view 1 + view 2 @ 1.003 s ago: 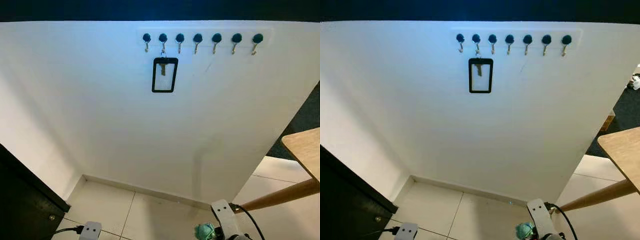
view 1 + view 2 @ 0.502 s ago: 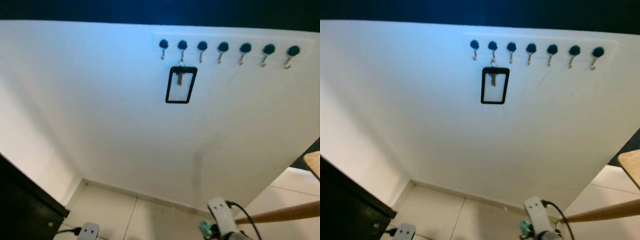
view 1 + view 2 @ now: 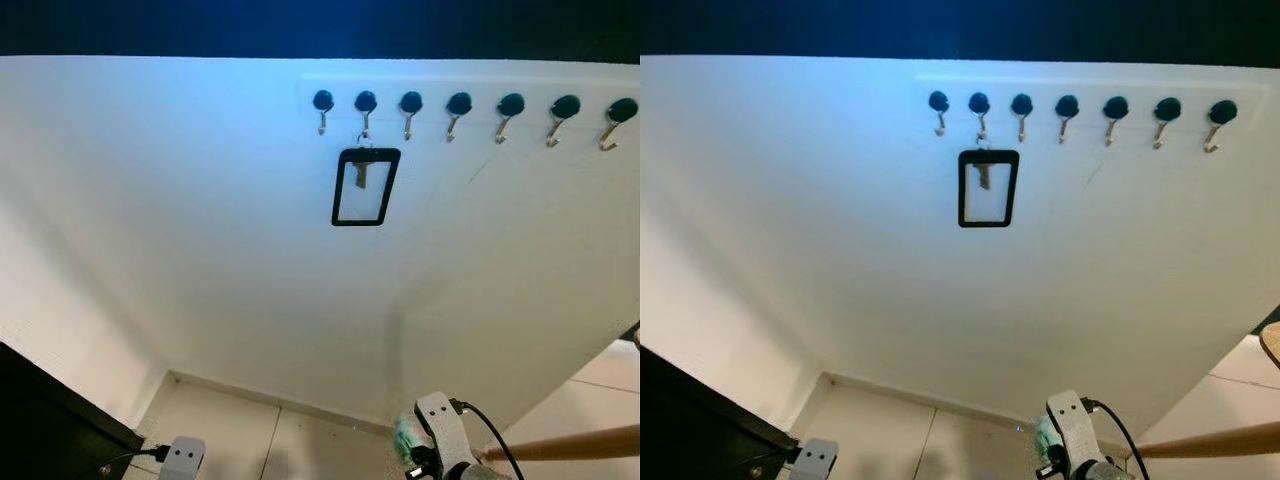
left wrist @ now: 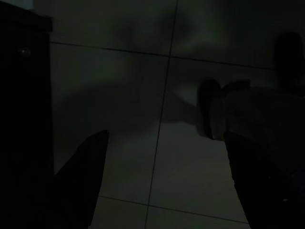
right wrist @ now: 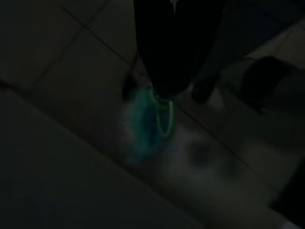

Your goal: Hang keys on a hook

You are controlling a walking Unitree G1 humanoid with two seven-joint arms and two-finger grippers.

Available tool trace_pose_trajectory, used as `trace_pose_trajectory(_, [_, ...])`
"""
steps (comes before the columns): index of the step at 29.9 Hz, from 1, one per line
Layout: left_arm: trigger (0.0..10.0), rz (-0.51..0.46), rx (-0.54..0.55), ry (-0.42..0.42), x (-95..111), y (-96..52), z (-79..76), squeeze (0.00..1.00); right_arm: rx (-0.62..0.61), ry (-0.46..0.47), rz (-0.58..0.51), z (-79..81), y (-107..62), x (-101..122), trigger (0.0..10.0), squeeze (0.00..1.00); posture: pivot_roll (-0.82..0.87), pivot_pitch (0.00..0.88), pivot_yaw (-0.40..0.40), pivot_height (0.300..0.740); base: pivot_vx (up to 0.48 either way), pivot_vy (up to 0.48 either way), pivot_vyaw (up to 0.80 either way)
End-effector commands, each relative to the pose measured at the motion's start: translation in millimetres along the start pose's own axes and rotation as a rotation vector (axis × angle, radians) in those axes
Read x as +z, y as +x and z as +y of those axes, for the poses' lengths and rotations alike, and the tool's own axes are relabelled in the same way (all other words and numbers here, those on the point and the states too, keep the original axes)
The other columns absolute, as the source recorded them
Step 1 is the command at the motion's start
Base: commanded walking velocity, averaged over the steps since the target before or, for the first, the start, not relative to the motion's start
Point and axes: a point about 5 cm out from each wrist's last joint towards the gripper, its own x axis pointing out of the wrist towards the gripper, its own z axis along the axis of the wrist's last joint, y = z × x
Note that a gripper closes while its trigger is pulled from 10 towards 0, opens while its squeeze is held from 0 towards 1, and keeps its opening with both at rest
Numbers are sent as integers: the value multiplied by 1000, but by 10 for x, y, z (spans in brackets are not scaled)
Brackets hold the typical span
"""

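A row of several metal hooks [image 3: 460, 103] with dark round knobs runs along the top of the white wall. A black-framed card holder [image 3: 365, 187] with a key inside hangs from the second hook from the left. My right arm is low at the bottom of the head views, with a teal keychain [image 3: 404, 437] beside its white wrist bracket. In the right wrist view my right gripper [image 5: 164, 90] is shut on a green ring carrying the teal keychain [image 5: 143, 119] over the floor tiles. My left gripper [image 4: 165, 135] hangs open above dark tiles.
A black cabinet [image 3: 50, 420] stands at the lower left against the wall. My left gripper's white wrist bracket with a black cable [image 3: 180, 455] is above the tiled floor. A wooden table leg [image 3: 570, 445] and table corner [image 3: 1272, 340] reach in from the right.
The camera has moved nearer the wall and turned left: the hooks sit lower and look larger, and the table has slid off to the right. The right gripper stays low with the keychain.
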Motion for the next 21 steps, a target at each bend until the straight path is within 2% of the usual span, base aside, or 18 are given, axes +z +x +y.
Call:
trace_pose_trajectory(1, [10000, 26, 9, 7, -72, -19, 49, 0, 69, -19, -69, 29, 24, 137, 10000, 0, -98, 51, 96, 740, 0, 0, 0])
trace_pose_trajectory(3, [10000, 26, 8, 9, -72, -20, 49, 0, 94, -28, -88, 34, 28, 180, 10000, 0, -98, 51, 96, 740, 0, 0, 0])
trace_pose_trajectory(4, [10000, 27, 5, 14, -69, -19, 47, 0, 183, -67, -147, 60, 53, 365, 10000, 0, -106, 54, 101, 740, 0, 0, 0])
trace_pose_trajectory(6, [10000, 26, 5, 18, -63, -18, 47, 0, 260, -109, -191, 93, 71, 532, 10000, 0, -106, 54, 101, 740, 0, 0, 0])
trace_pose_trajectory(9, [10000, 24, 3, 23, -56, -17, 46, 0, 323, -150, -219, 125, 79, 656, 10000, 0, -104, 53, 99, 740, 0, 0, 0])
trace_pose_trajectory(11, [10000, 23, 3, 30, -48, -16, 47, 0, 395, -194, -277, 157, 75, 855, 10000, 0, -102, 52, 97, 740, 0, 0, 0])
trace_pose_trajectory(12, [10000, 23, 3, 30, -48, -16, 47, 0, 395, -194, -277, 157, 75, 855, 10000, 0, -102, 52, 97, 740, 0, 0, 0])
trace_pose_trajectory(16, [10000, 24, -3, 28, -46, -15, 43, 0, 525, -268, -362, 210, 8, 1141, 10000, 0, -103, 51, 99, 740, 0, 0, 0])
trace_pose_trajectory(18, [10000, 24, -3, 28, -46, -15, 43, 0, 525, -268, -362, 210, 8, 1141, 10000, 0, -103, 51, 99, 740, 0, 0, 0])
trace_pose_trajectory(21, [10000, 27, -7, 27, -48, -15, 39, 0, 631, -303, -442, 301, -84, 1350, 10000, 0, -104, 52, 100, 740, 0, 0, 0])
